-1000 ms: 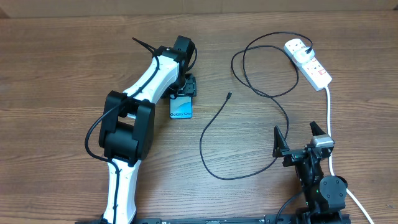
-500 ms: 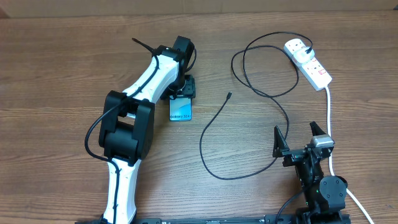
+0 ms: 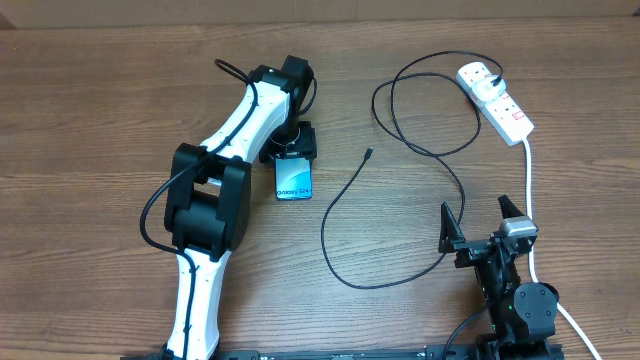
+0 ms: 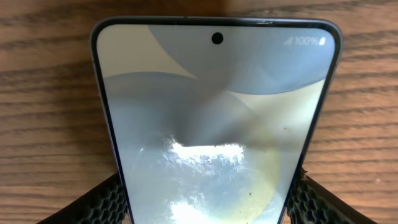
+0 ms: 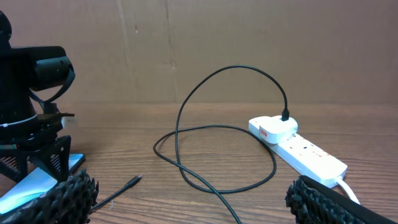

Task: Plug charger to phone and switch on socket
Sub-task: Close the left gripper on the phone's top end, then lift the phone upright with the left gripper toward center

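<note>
The white oblong socket point(image 3: 497, 100) lies at the far right of the wood-grain table point(image 3: 100, 120), with a white plug point(image 3: 478, 75) seated in its far end and a thick white cord point(image 3: 528, 190) trailing from its near end. From the plug the thin black charger point(image 5: 236, 66) loops across the boards, and its small connector tip point(image 3: 369, 153) lies bare, apart from the phone point(image 3: 293, 180). The slim, glossy phone is held tilted, screen up. The left gripper point(image 3: 292, 148) is clamped on it, ribbed black pads point(image 4: 106, 202) pressing both long edges. The right gripper point(image 3: 474, 205) hangs near the table's front edge, its fingers spread wide on nothing.
</note>
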Motion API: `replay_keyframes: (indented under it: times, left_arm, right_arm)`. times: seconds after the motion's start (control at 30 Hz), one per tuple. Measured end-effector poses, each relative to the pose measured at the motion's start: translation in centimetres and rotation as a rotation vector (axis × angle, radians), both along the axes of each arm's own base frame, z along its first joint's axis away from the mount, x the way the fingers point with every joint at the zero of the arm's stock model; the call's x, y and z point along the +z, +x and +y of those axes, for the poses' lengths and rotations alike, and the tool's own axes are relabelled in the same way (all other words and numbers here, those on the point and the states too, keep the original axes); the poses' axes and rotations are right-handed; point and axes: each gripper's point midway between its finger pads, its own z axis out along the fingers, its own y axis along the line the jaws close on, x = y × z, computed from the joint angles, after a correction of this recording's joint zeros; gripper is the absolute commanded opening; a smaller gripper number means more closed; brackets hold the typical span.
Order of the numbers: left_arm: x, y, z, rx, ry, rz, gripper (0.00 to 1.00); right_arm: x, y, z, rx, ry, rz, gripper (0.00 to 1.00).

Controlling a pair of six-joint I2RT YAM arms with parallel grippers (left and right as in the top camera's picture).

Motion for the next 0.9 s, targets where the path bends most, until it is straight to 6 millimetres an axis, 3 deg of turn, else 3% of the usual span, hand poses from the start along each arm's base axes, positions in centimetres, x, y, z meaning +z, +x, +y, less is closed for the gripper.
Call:
replay_keyframes:
  times: [0.2,0.47,0.6,0.9]
  left_arm:
    - [0.2,-0.9,-1.0,0.014,-0.079,0.052,0.69]
    - [1.7,-1.5,-3.7,0.079,-0.370,0.149,0.68]
    - [3.5,-1.3,-4.7,0.132,-0.566,0.202,0.69]
    - [9.6,-0.2,-6.4,0.244,-1.017,0.313,0.70]
  right_arm:
    - [0.0,0.0,0.0,0.000,-0.001,0.000,1.00]
    - [0.0,0.0,0.0,0.000,0.000,0.000,1.00]
    - [0.0,0.0,0.0,0.000,0.000,0.001,1.00]
    - [0.0,0.0,0.0,0.000,0.000,0.001,1.00]
